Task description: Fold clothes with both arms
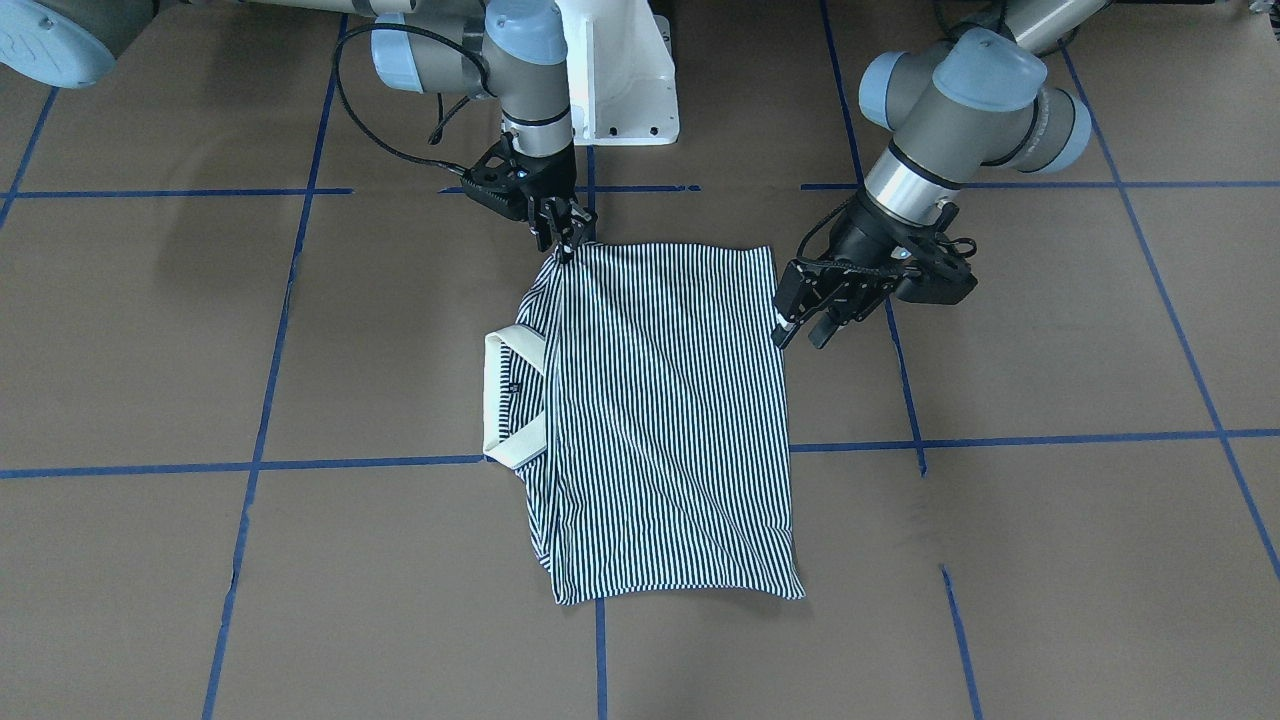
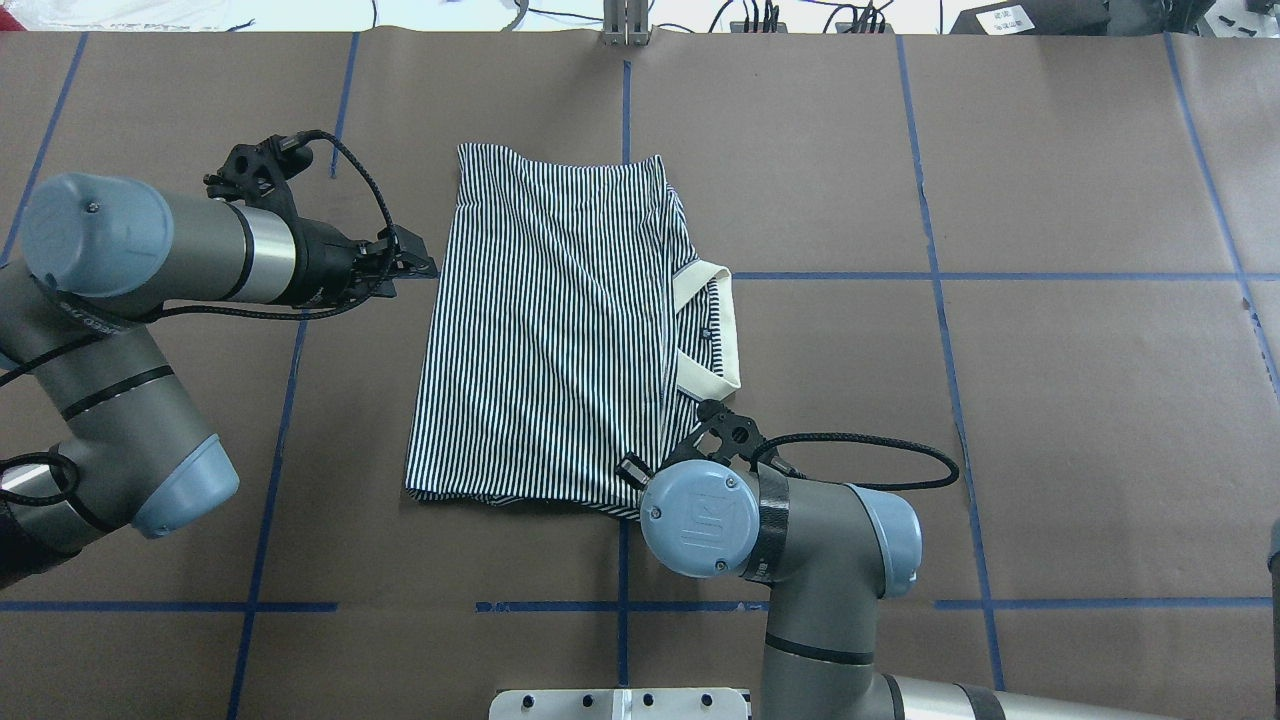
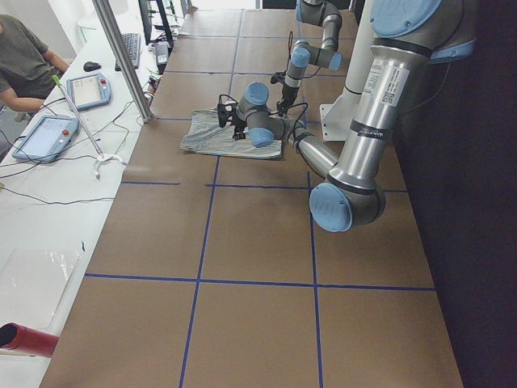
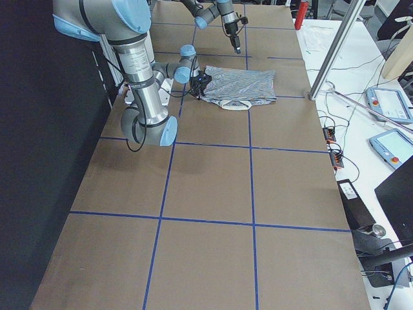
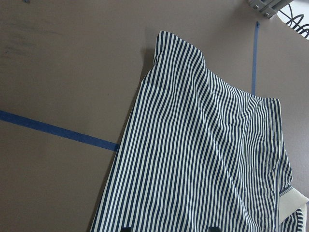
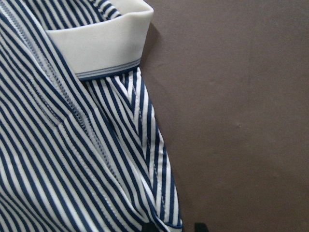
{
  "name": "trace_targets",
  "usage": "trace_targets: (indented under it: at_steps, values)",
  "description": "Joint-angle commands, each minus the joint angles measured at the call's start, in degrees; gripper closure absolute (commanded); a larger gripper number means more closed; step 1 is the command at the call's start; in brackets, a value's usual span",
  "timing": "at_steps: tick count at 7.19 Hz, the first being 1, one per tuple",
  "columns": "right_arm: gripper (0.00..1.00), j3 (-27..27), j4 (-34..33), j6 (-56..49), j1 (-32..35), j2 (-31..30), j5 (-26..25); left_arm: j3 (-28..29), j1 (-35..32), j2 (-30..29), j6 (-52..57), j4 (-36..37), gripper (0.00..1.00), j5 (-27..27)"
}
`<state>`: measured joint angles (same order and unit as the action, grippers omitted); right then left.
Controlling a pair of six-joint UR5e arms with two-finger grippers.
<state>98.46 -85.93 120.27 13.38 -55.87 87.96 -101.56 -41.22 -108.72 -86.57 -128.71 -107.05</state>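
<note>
Lying flat on the brown paper-covered table (image 1: 1050,560), the striped polo shirt (image 1: 670,420) is folded into a rough rectangle, its cream collar (image 1: 505,400) sticking out toward the robot's right. The right gripper (image 1: 563,248) is closing on the shirt corner nearest the robot on the collar side, and the cloth peaks up slightly there. The left gripper (image 1: 803,338) hovers just beside the shirt's opposite edge, fingers spread apart, holding nothing

The brown-papered counter (image 1: 1050,560) carries a grid of blue tape lines (image 1: 1000,440), and an adjoining white side counter (image 3: 48,202) holds a near pendant (image 3: 44,136), a far pendant (image 3: 87,89) and loose cables, with a metal post (image 3: 121,61) at its edge and a seated person (image 3: 24,65) beyond.
</note>
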Motion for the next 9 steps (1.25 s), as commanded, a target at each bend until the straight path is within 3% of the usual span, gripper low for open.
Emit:
trace_targets:
  at_steps: [1,6,9]
  values:
    - [1.0,-0.03,-0.03,0.06,-0.02,0.06,0.11,-1.79,0.0,1.66,0.0,0.04,0.39,0.0]
    - [1.0,1.02,-0.12,-1.26,1.29,0.41,1.42,-2.76,0.0,2.28,0.0,0.04,0.39,-0.09]
    - [1.0,7.68,-2.93,-1.17,1.47,-3.26,2.31,-3.91,3.67,2.46,-5.67,0.04,0.39,2.0]
